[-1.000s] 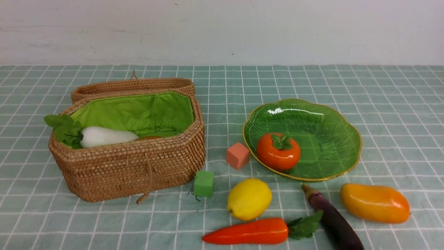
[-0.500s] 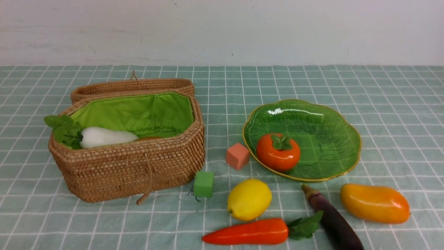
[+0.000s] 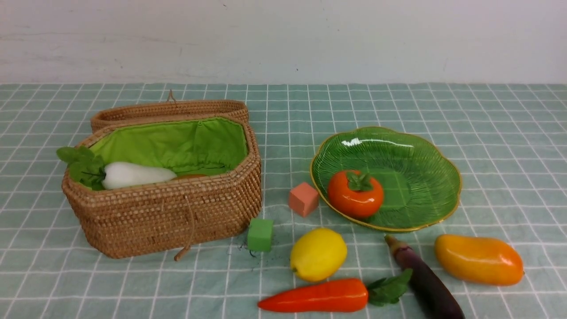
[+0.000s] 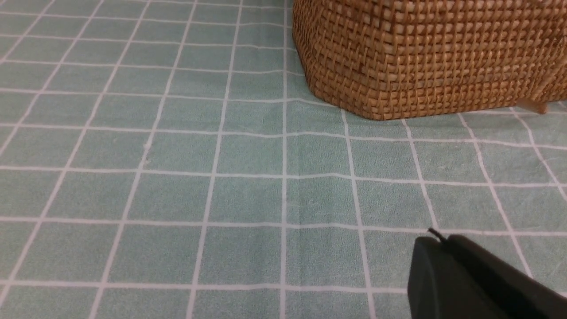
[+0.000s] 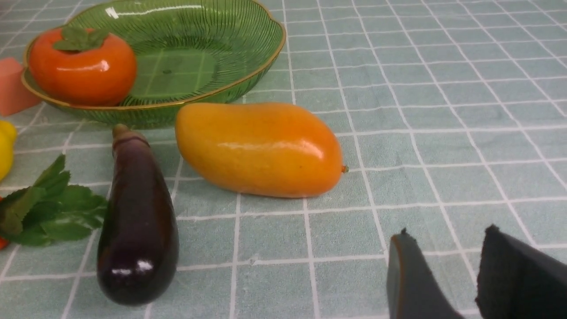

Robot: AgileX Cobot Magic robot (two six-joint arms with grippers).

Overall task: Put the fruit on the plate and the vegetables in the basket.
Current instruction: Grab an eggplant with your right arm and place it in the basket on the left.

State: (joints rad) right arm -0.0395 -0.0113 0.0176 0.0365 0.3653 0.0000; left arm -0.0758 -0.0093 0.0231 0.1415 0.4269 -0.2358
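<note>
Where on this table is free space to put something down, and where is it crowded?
Free: cloth behind the basket and plate, cloth in front of the basket's left end, the plate's right half beside the persimmon. Crowded: the front strip with lemon, carrot, eggplant, mango.

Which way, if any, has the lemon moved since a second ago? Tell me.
No. The lemon lies in the same spot, beside the green cube and just behind the carrot.

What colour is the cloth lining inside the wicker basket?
Bright green. The cloth lining of the wicker basket shows best in the front view.
</note>
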